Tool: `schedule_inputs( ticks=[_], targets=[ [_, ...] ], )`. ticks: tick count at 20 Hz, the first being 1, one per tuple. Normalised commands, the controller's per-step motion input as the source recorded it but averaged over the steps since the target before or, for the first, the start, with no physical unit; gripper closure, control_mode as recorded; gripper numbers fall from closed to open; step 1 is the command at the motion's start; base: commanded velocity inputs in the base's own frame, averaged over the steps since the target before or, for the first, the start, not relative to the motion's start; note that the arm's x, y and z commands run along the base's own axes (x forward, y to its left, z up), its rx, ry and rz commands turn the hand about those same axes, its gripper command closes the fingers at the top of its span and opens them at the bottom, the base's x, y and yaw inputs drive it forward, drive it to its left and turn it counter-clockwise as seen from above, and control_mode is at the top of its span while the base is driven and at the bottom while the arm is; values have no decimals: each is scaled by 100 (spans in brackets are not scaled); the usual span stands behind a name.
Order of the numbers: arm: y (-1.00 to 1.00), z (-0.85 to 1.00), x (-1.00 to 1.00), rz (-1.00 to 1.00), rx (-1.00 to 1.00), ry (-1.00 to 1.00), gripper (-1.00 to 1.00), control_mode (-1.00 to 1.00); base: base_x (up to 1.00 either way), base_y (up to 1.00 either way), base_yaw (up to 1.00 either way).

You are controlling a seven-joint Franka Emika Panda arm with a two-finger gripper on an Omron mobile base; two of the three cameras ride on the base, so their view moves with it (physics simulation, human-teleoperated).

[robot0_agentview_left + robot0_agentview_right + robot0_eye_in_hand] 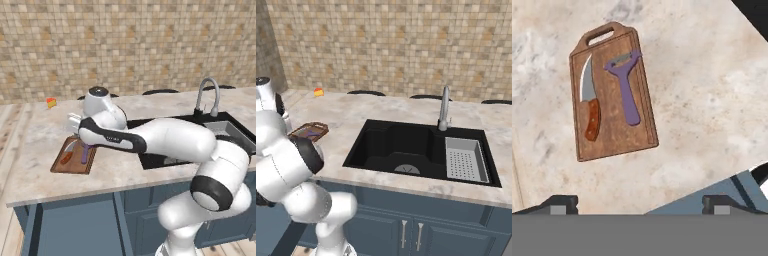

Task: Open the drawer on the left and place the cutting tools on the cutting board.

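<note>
With both tools on the cutting board [614, 135], task looks done.
Gripper [637, 202] spread, empty; dropping low could knock knife [589, 97] or purple tool [628, 92] off.

1. The arm [175, 140] is glossy white, built of thick rounded tubular segments.
2. Dark grey to black bands ring its joints; one wide band circles the bulbous elbow at 4 o'clock in the left base view.
3. A black curved stripe runs along the forearm link.
4. The wrist end carries a round dark grey cap on top.
5. The tool [639, 202] has two small, dark, blocky finger tips [562, 202] with lighter grey pads.
</note>
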Motion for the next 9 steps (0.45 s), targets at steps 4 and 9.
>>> schedule_inputs(
  ticks=[4, 9],
  targets=[
    [-100, 2, -100, -6, 8, 1, -100, -100, 0, 0, 0],
    [-100, 1, -99, -11, 3, 9, -100, -100, 0, 0, 0]
  ],
)
